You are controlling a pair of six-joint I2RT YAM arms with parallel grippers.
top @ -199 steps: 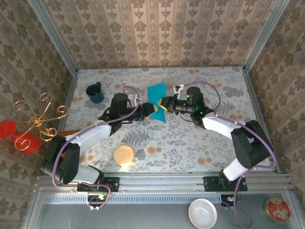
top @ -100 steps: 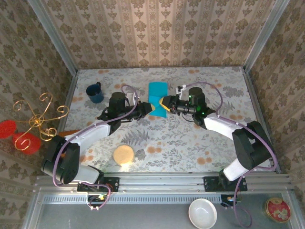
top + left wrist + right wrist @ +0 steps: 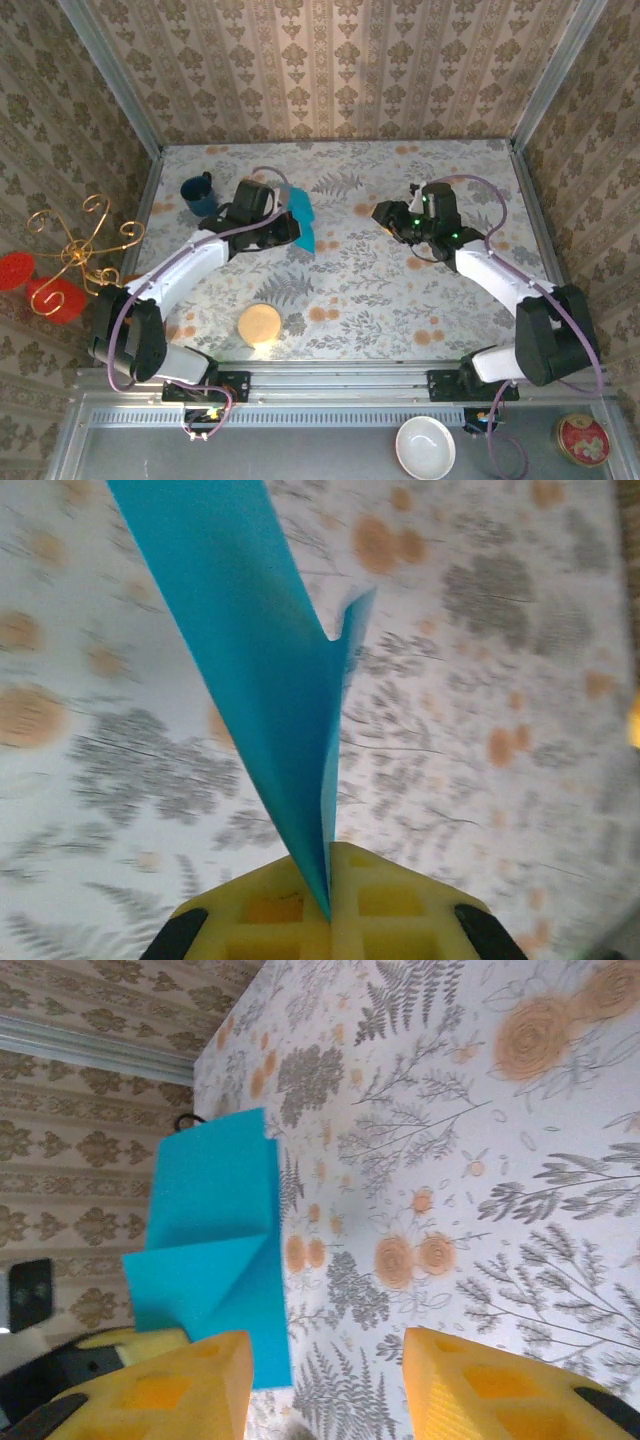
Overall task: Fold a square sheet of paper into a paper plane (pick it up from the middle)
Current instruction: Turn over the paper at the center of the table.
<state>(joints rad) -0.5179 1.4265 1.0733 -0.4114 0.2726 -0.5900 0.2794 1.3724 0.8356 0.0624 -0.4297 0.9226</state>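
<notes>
The partly folded turquoise sheet of paper (image 3: 301, 222) is clamped in the left gripper (image 3: 288, 227). In the left wrist view the yellow pads are pinched on one narrow end, and the paper stands out from them on edge, clear of the floral table (image 3: 350, 295). From above, its long axis runs roughly from 11 to 5 o'clock, with a folded triangular flap on the face turned toward the other arm.

The right gripper (image 3: 386, 213) is empty with its fingers (image 3: 175, 1385) about half open. It is well apart from the paper, which lies at about 9 o'clock from it in the overhead view. In its own wrist view the paper sits at about 10 o'clock, beyond its left finger.

The next crease probably needs the right arm to travel toward 9 o'clock and meet the free edge. The left arm is by far the nearer and serves as the anchor.
</notes>
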